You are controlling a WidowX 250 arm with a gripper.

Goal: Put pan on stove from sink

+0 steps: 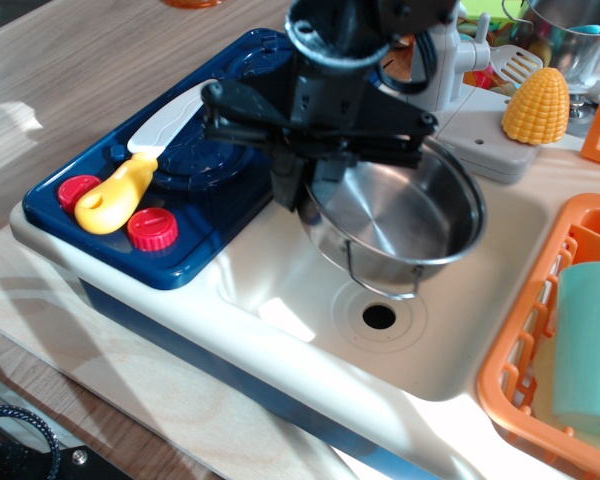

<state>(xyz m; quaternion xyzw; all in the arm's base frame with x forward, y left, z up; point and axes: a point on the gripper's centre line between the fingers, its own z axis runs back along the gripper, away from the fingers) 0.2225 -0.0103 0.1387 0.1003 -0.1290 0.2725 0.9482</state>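
The shiny steel pan [405,225] hangs tilted in the air above the cream sink [310,300], its near wire handle [380,280] drooping over the drain hole [379,317]. My black gripper [305,190] is shut on the pan's left rim and holds it up. The dark blue stove [195,215] lies to the left, with two red knobs [153,228] at its front. A yellow-handled toy knife [130,180] lies across the near burner. The grey faucet [450,60] stands behind the gripper.
An orange dish rack [540,340] with a teal cup [590,350] stands to the right of the sink. A yellow toy corn [536,107] and a taller steel pot [575,35] stand at the back right. The wooden table [70,90] lies to the left.
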